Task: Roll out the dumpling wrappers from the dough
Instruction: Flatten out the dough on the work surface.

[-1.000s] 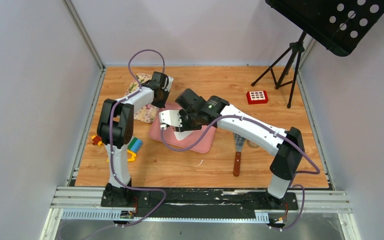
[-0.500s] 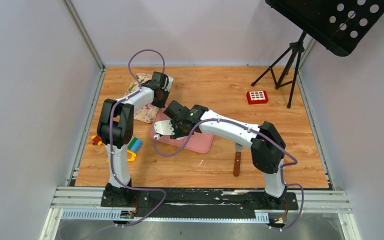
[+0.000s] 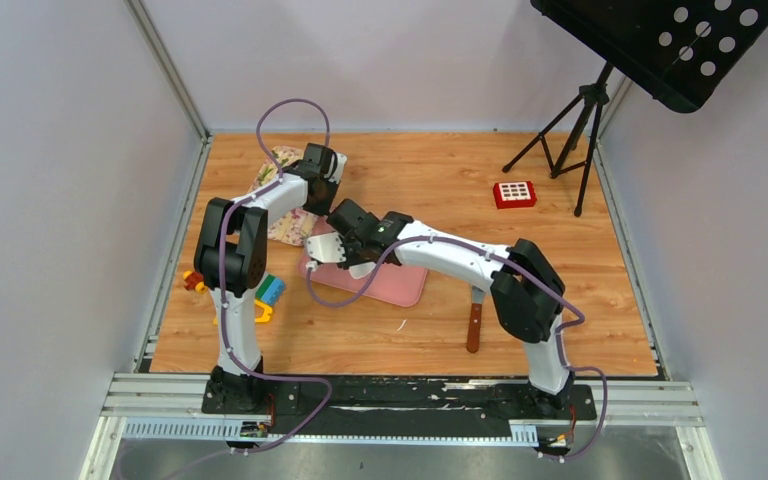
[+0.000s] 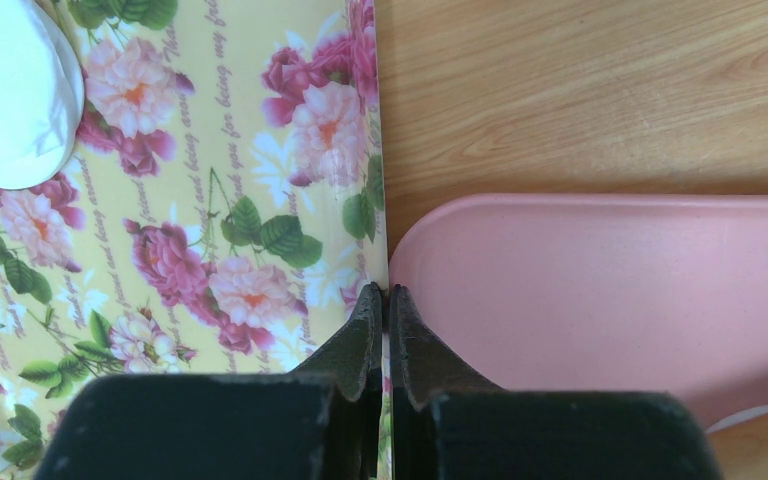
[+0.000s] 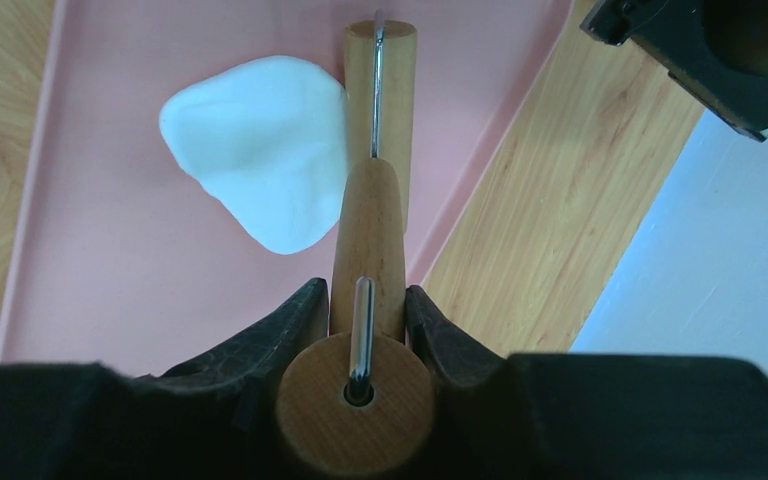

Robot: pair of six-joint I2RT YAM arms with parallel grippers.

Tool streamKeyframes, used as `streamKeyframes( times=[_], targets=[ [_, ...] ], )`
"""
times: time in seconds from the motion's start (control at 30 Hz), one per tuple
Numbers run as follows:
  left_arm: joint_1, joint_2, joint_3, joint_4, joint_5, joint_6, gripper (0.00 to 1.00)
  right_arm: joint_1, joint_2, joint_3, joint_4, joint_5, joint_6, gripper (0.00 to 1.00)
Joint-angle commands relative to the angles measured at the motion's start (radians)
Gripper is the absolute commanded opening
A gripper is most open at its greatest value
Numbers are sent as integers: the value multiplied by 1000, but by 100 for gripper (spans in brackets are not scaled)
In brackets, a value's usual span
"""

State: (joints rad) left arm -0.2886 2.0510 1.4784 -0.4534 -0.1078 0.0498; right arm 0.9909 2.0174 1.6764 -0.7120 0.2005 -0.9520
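On the pink board (image 3: 395, 287) near the middle of the wooden table (image 3: 440, 165), the right gripper (image 5: 365, 300) is clamping its two fingers around the handle of a small wooden roller (image 5: 372, 215), whose drum is resting on the board. The dough (image 5: 255, 150), a flattened, irregular white sheet, is lying on the pink surface in the right wrist view, its edge meeting the side of the drum. Just left of the board, the left gripper (image 4: 387, 297) is hovering with its fingers pressed fully together, their tips sitting at the seam where a floral sheet (image 4: 210, 200) is meeting the board's rounded corner; whether anything is pinched between them cannot be told. One of the dumpling wrappers (image 4: 10, 95), a smooth white disc, is lying on the floral sheet, well apart from the closed fingers. Farther right on the table, a wooden-handled tool (image 3: 475, 312) is lying near the board, a red block (image 3: 514, 194) is sitting toward the far side, and coloured toy pieces (image 3: 268, 290) are lying at the left edge.
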Motion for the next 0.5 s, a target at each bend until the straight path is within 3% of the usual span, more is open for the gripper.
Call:
streamKeyframes(
  times=[0.0, 0.47],
  targets=[
    [-1, 25, -37, -45, -3, -2, 0, 17, -30, -152, -150, -157, 25, 0],
    [-1, 24, -38, -44, -23, 0, 0, 70, -143, -413, -130, -174, 49, 0]
  ],
)
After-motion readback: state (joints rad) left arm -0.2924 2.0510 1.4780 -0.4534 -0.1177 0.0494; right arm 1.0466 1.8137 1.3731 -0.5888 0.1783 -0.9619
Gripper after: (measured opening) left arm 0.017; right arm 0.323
